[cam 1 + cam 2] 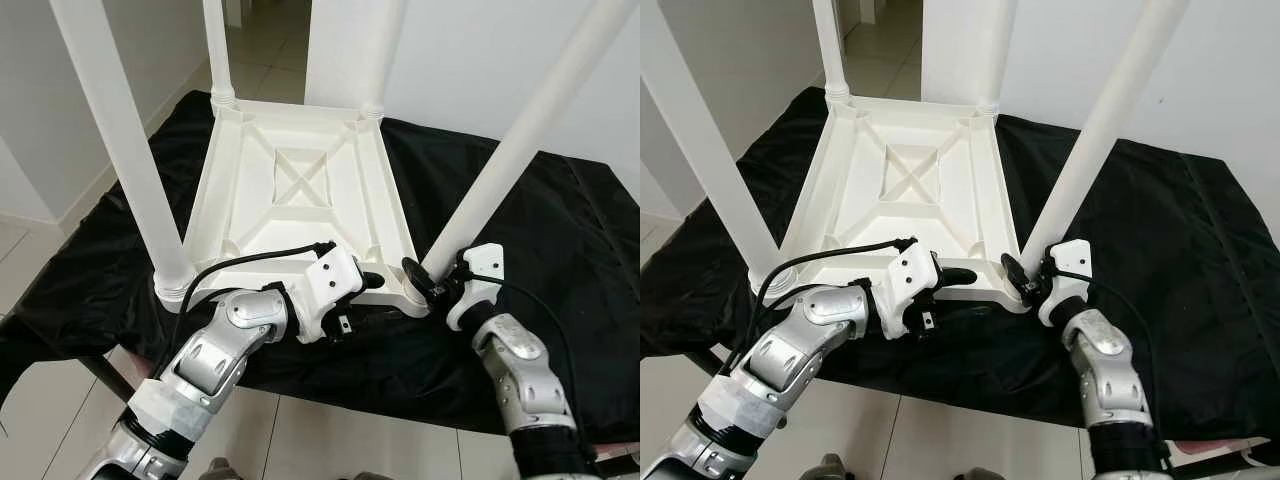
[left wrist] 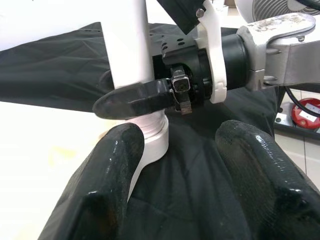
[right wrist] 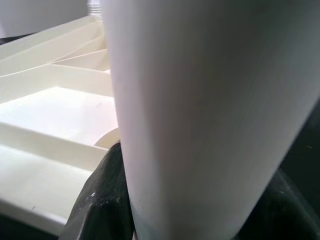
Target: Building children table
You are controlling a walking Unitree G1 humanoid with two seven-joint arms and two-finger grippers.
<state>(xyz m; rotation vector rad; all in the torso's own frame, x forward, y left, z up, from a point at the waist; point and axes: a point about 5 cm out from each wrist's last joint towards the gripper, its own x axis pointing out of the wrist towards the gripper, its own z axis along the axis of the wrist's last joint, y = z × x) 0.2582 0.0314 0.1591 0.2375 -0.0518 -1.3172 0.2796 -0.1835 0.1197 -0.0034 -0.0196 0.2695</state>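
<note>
The upturned white plastic children's table (image 1: pixel 300 190) lies on the black-draped worktop (image 1: pixel 520 250). Right gripper (image 1: pixel 432 280) clamps its fingers round the five o'clock round white leg (image 1: pixel 520 150), likely seating it; left gripper (image 2: pixel 180 165), fingers apart, hovers beside. Next: twist firmly.

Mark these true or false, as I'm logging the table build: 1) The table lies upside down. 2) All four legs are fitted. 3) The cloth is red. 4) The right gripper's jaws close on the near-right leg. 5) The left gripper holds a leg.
1) True: the table lies top-down on the cloth.
2) True.
3) False: it is black.
4) True: the right gripper grips that leg near its base.
5) False: the left gripper is open by the table's edge.
</note>
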